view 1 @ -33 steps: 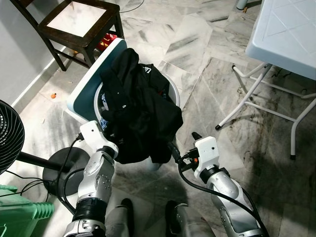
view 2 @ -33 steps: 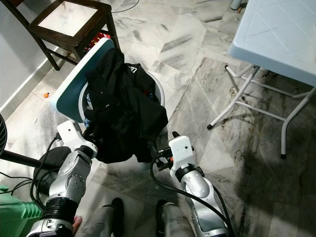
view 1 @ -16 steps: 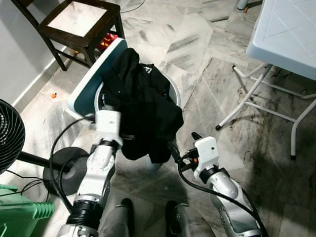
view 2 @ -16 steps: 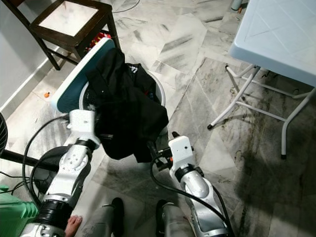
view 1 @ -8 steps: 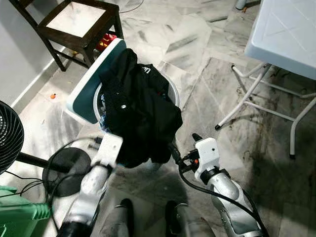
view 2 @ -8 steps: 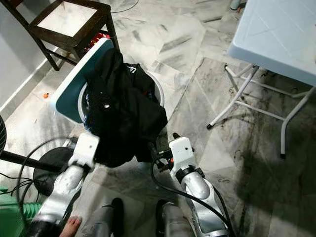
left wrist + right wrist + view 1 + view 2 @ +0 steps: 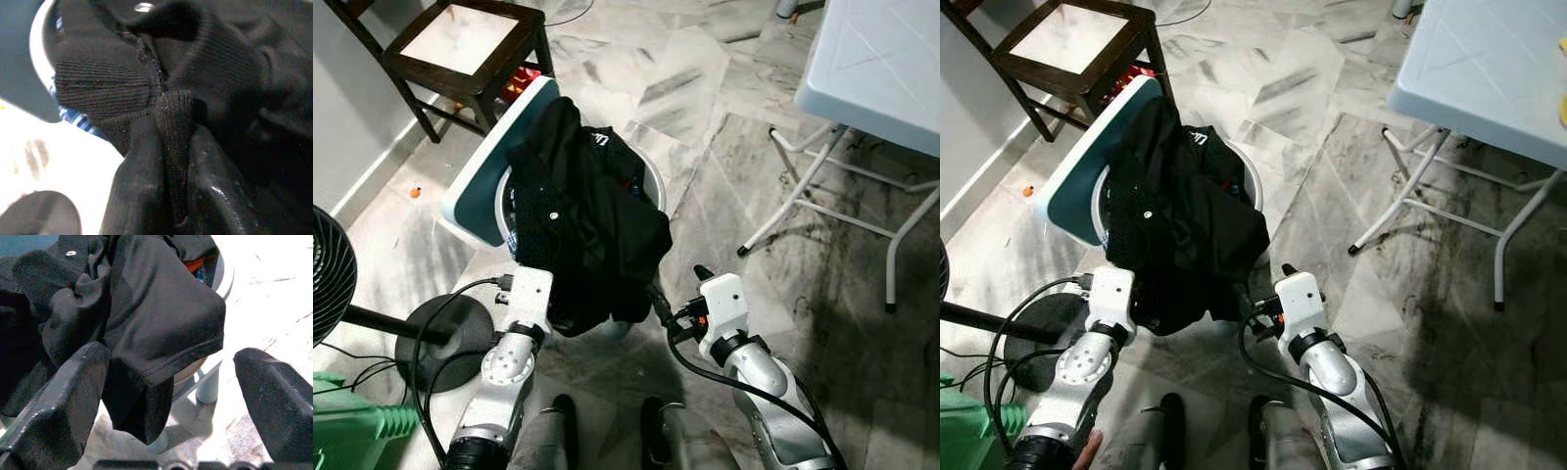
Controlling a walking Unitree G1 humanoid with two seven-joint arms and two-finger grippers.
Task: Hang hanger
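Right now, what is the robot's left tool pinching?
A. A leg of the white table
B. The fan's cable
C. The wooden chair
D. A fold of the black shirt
D: in the left wrist view the left tool is closed on a ribbed fold of the black shirt draped over the basket.

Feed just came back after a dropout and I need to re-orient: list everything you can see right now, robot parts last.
Garment: one, black, draped over the basket.
Basket: one, white, round, raised on legs ahead.
Lid: one, teal and white, tilted up at the basket's left.
Chair: one, dark wood, far left by the wall.
Table: one, white, folding, upper right.
Fan: one, black, left edge.
Bin: one, green, lower left corner.
Left gripper: black, pinching a ribbed fold of the garment.
Right gripper: black, open, beside the garment's hanging edge.
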